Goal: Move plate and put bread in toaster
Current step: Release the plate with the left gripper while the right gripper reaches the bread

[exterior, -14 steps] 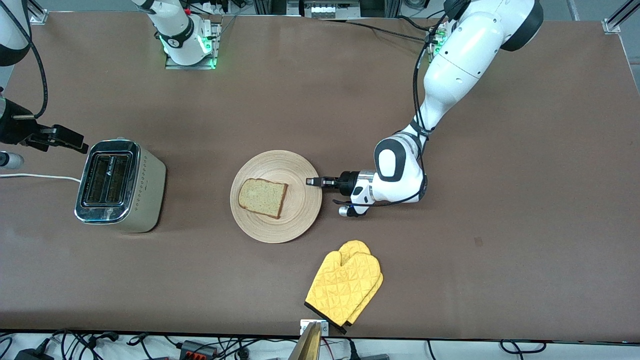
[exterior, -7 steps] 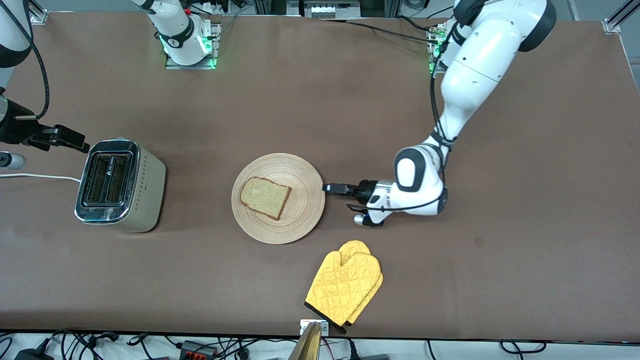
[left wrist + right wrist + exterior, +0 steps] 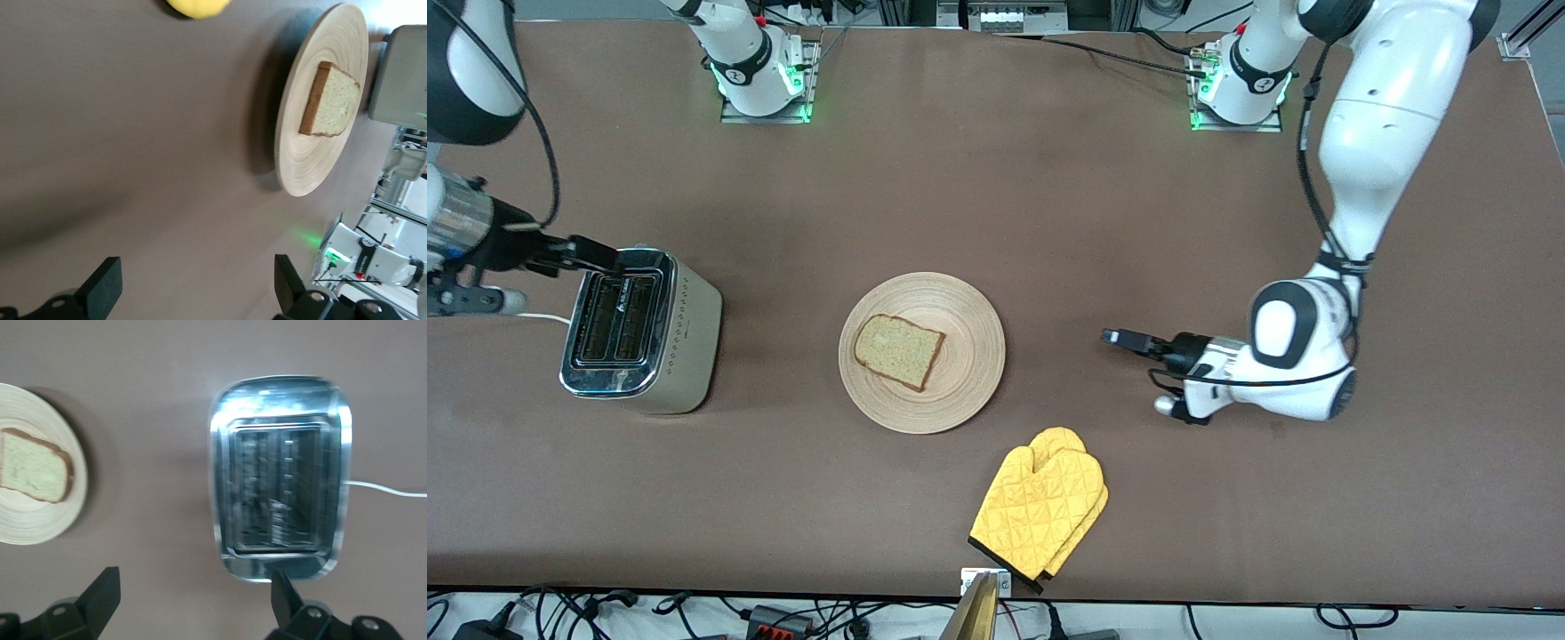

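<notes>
Left tool [image 3: 1116, 337]: released and empty, fingers spread, low over bare worktop [image 3: 1049, 178], well apart from the plate, toward the left arm's end.
Right tool [image 3: 605, 258]: released and empty, fingers [image 3: 100, 593] parted, hovering over the toaster's edge farthest from the front camera.
Toaster [image 3: 640, 329]: upright toward the right arm's end of the worktop, both slots dark and vacant, white cord [image 3: 543, 317] trailing off its end.
Plate [image 3: 921, 352]: flat mid-worktop, between toaster and left tool.
Bread [image 3: 897, 350]: one slice lying flat on the plate.
Oven mitts [image 3: 1040, 508]: yellow pair, nearer the front camera than the plate.
</notes>
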You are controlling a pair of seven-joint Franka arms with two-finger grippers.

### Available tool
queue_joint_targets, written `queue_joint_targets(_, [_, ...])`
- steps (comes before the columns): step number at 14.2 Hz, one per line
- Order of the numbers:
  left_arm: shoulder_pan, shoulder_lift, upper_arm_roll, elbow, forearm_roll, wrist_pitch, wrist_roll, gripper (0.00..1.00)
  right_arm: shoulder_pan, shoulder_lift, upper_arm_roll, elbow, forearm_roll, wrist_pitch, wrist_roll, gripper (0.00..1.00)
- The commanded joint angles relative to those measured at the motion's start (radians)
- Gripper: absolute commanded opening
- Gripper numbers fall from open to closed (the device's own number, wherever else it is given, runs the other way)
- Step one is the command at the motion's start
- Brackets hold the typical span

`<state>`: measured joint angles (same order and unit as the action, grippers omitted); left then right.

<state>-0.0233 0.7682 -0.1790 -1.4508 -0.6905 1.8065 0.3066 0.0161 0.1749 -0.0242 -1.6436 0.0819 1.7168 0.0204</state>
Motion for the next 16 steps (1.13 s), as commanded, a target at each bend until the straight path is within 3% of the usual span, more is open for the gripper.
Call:
queue_joint_targets(1, [0.095,-0.076,-0.005,-0.008,0.164,-0.07,0.016,1.0,0.089,0.061,-0.002,0.008,0.019,0.062,0.119,1.0])
queue_joint_targets(4, [0.166,-0.15,-0.002,-0.007,0.299,-0.145,0.014,1.0,0.217,0.124,-0.002,0.01,0.021,0.183,0.277,1.0])
queue_joint_targets(5, [0.199,-0.176,-0.003,0.001,0.359,-0.167,0.017,1.0,0.246,0.153,-0.002,0.015,0.021,0.223,0.323,0.91])
queue_joint_targets(9, [0.305,-0.291,-0.013,0.01,0.518,-0.268,0.016,1.0,0.334,0.27,0.0,0.013,0.024,0.383,0.371,0.81])
queue_joint_targets(13, [0.309,-0.34,-0.014,0.155,0.672,-0.36,0.012,1.0,0.378,0.34,0.0,0.015,0.024,0.457,0.423,0.71])
queue_joint_targets(16, [0.31,-0.34,-0.005,0.262,0.684,-0.459,0.011,1.0,0.41,0.382,0.0,0.013,0.024,0.487,0.49,0.68])
